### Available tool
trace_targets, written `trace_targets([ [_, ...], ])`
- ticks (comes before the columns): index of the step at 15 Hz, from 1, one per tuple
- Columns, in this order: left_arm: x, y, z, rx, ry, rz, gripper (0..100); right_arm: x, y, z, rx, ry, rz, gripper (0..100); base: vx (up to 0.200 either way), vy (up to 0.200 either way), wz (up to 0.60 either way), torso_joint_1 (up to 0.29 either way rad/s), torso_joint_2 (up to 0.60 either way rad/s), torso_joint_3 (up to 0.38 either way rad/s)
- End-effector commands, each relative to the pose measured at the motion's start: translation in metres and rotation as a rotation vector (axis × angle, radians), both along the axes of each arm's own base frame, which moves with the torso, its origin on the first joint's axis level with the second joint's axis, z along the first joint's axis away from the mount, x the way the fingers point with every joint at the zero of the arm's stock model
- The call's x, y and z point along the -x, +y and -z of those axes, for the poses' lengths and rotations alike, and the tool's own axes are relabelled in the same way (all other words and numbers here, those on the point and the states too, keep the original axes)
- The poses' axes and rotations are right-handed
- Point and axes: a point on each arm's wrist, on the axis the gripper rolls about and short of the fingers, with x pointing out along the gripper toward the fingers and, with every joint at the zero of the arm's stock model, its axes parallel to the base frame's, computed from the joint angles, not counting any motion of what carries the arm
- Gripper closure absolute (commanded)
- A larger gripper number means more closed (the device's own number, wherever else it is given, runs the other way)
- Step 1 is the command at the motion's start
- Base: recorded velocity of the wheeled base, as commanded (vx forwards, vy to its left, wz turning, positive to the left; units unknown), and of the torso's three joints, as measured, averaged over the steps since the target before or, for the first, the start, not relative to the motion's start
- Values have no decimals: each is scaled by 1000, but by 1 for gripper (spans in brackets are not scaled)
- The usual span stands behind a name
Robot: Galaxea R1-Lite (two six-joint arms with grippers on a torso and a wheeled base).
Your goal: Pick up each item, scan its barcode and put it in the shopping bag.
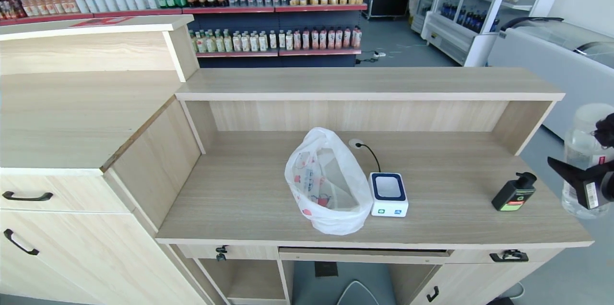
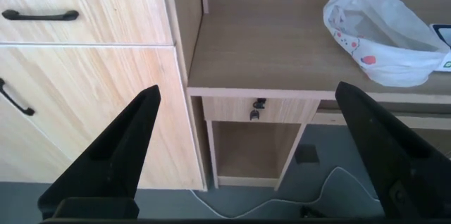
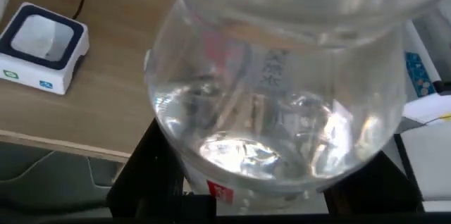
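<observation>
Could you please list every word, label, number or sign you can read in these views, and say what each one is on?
No text is legible in any view.
On the shopping bag: red print, blurred.
On the scanner: small green and blue marks on its front, too small to read.
On the dark pump bottle: green and red label, too small to read.
On the clear bottle: red label and characters, blurred.
On the shelf bottles: labels too small to read.

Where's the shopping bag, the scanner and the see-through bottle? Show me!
shopping bag [image 1: 336, 221], head view, on its white front wall.
scanner [image 1: 388, 188], head view, on its top window.
clear bottle [image 1: 581, 139], head view, on the upper part of its body.
</observation>
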Motion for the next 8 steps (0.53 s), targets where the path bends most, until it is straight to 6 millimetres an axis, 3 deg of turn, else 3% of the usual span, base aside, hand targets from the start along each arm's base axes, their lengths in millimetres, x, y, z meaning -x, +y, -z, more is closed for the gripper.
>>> trace_targets([
  [1, 0, 0, 0, 0, 2, 1, 0, -31, -14, 16, 46, -9, 39, 100, 0, 0, 600, 17, 7, -7],
  [3, 0, 0, 0, 0, 2, -1, 0, -55, -26, 26, 102, -64, 32, 100, 0, 0, 600, 5, -2, 2],
  [8, 0, 0, 0, 0, 2, -1, 0, -97, -41, 64, 123, -95, -102, 100, 0, 0, 0, 0, 0, 0],
])
